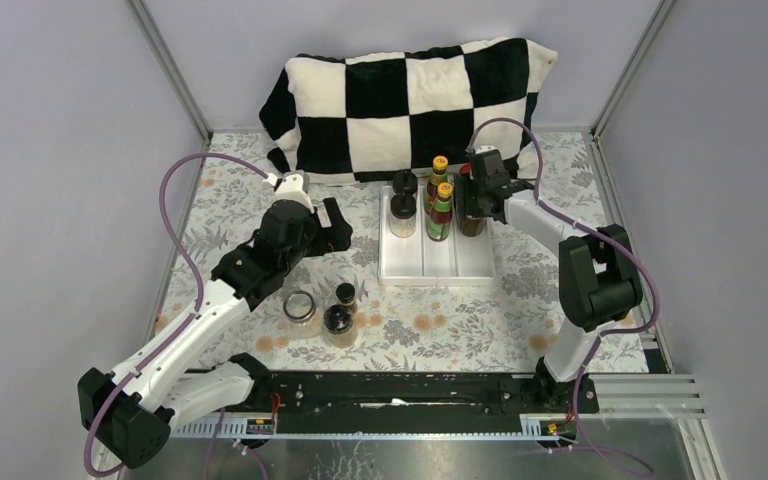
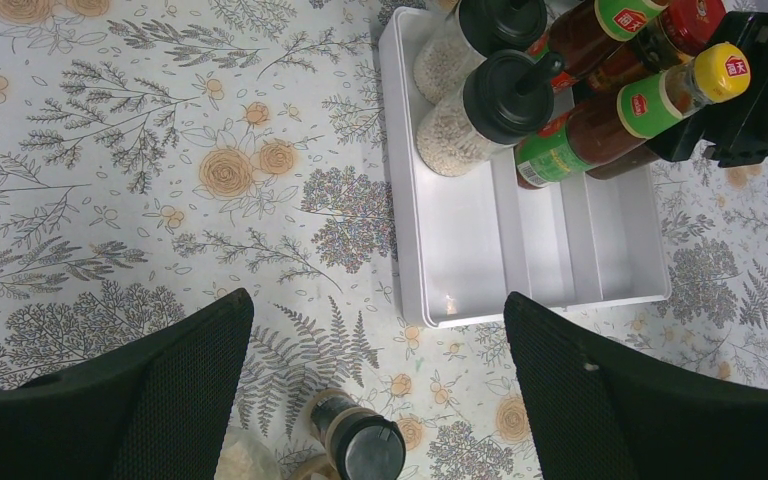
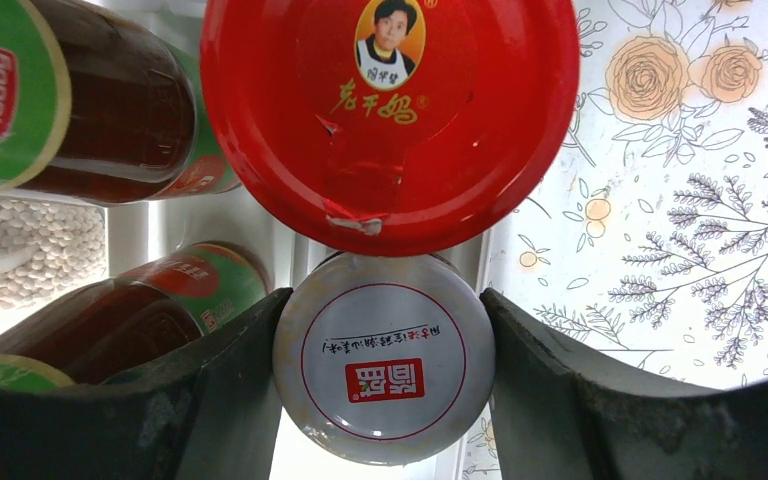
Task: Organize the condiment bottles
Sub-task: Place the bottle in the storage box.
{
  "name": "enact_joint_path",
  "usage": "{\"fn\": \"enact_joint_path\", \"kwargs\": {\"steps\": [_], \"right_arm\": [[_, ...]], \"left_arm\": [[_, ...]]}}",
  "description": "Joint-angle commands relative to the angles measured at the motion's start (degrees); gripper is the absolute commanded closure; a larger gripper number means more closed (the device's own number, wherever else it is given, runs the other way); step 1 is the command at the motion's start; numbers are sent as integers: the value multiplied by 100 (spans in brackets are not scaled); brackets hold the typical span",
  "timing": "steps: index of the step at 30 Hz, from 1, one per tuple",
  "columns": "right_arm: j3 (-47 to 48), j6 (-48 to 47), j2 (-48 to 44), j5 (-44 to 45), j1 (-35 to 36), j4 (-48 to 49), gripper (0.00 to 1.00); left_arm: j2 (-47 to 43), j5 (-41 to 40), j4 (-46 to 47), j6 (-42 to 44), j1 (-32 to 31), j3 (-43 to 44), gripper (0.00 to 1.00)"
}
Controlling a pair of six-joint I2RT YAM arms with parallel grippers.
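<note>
Nearest the arm bases, three loose containers stand on the floral counter, left of centre: a squat clear glass jar, a small black-capped jar just right of it, and a wider black-capped jar just in front of that. What they hold cannot be told.

The left end effector hangs above the counter just beyond these jars, fingers spread wide with nothing between them. The small black-capped jar is below it and the tray's near corner is ahead of it.

Farther on lies a white tray with three long lanes. Its near half is bare. At the far end, the left lane holds two black-capped spice jars filled with white grains, one behind the other. The middle lane holds two yellow-capped sauce bottles with dark reddish-brown sauce and green labels.

In the right lane, the right end effector grips a white-lidded jar, a finger pressed against each side of the lid. A red-lidded jar stands touching it, just beyond. The sauce bottles crowd close on the end effector's left.

A black-and-white checkered pillow leans against the back wall.
</note>
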Motion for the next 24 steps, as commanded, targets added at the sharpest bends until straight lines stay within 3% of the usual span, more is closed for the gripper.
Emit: {"fn": "enact_joint_path", "kwargs": {"steps": [1,9,14,17,24], "right_arm": [[383,-8,18,-11,-39,425,42],[464,-4,159,-14,-47,413,41],[500,33,223,22,-52,335,32],[474,53,204,39,-48,285,21],[442,124,85,160,-50,93,15]], "left_arm": [[-80,-123,189,127,10,28,1],[-95,-170,175,162,10,46,1],[-54,-175,176,158,10,37,1],[-51,-177,175,146,10,25,1],[-69,-138,184,115,10,22,1]]}}
